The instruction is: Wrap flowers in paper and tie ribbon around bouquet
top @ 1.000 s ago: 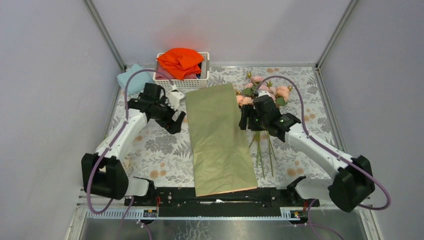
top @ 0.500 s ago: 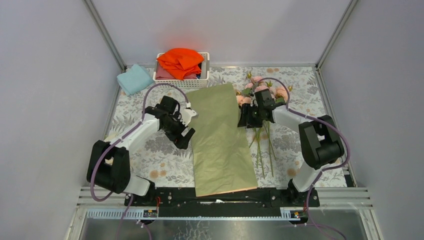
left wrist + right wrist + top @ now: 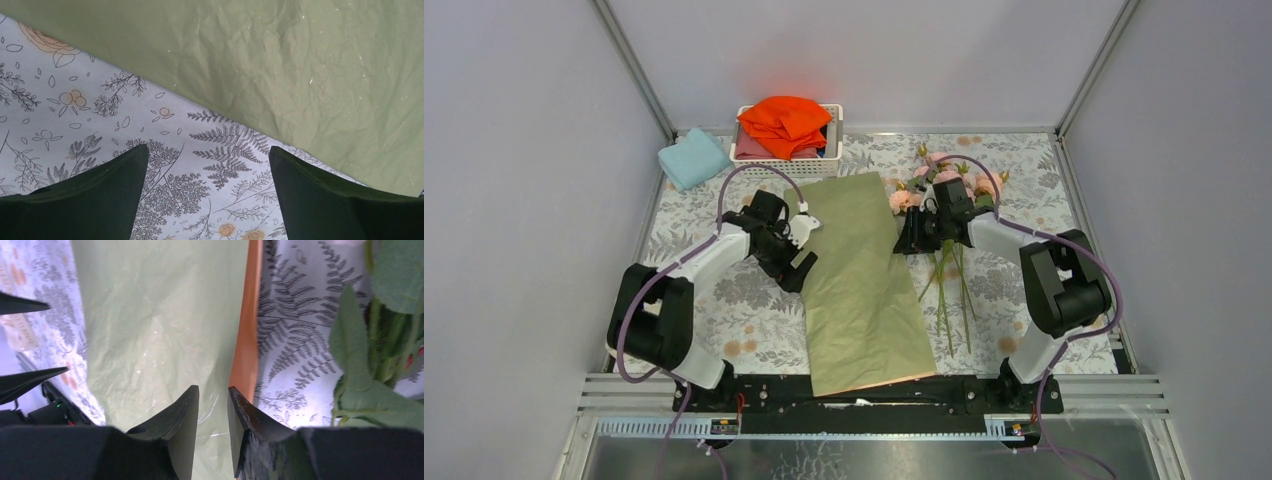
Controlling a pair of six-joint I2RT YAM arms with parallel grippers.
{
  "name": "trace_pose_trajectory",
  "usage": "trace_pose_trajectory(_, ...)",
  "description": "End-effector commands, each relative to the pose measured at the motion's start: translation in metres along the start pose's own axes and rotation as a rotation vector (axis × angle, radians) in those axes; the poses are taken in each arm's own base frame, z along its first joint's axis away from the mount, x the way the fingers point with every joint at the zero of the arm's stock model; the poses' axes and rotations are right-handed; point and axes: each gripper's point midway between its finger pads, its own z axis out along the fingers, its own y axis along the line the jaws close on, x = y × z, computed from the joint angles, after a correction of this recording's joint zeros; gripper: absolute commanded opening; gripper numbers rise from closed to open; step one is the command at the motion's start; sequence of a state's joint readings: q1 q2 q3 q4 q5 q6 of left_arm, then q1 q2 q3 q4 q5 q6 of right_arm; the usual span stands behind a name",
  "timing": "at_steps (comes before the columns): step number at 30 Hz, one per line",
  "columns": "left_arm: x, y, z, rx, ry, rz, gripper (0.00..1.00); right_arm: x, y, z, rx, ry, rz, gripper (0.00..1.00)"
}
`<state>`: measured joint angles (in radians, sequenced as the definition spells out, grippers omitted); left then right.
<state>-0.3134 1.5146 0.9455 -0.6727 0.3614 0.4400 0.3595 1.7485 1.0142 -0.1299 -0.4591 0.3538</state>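
Note:
The paper [image 3: 864,290] lies olive face up down the middle of the table. My left gripper [image 3: 805,250] hovers wide open at its left edge, and its wrist view shows only tablecloth between the jaws [image 3: 207,149], with the paper [image 3: 300,65] just beyond. My right gripper [image 3: 902,240] is at the paper's right edge, jaws [image 3: 213,388] narrowed to a slim gap over the lifted edge, whose peach underside [image 3: 245,340] shows. The flowers [image 3: 946,185] lie right of the paper, their leaves [image 3: 350,340] close by. The ribbon is at the left, partly hidden by my left arm.
A white basket [image 3: 824,165] holding a bright orange cloth [image 3: 782,120] stands at the back, just behind the paper. A light-blue folded cloth [image 3: 692,157] lies to its left. Flower stems [image 3: 949,300] stretch toward the near edge.
My left gripper has moved right to the paper's left edge, staying open. My right gripper's jaws have narrowed a lot at the paper's right edge, which now lifts slightly.

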Motion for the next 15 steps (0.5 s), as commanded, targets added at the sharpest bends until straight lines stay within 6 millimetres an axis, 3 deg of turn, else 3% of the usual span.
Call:
trace_pose_trajectory(1,-0.005,0.009,0.012,-0.024,-0.012,-0.001,0.96,-0.007,0.041,-0.015,-0.154,-0.052,-0.029,0.35)
trace_pose_trajectory(6,-0.005,0.017,0.024,-0.036,0.002,-0.011,0.96,0.006,0.054,-0.004,-0.200,-0.001,-0.020,0.34)
trace_pose_trajectory(9,-0.005,0.021,0.029,-0.044,0.011,-0.019,0.96,0.004,0.062,0.003,-0.212,-0.011,-0.039,0.35)
trace_pose_trajectory(15,-0.004,0.022,0.033,-0.047,0.002,-0.015,0.96,0.016,0.040,0.015,-0.097,0.028,0.005,0.42)
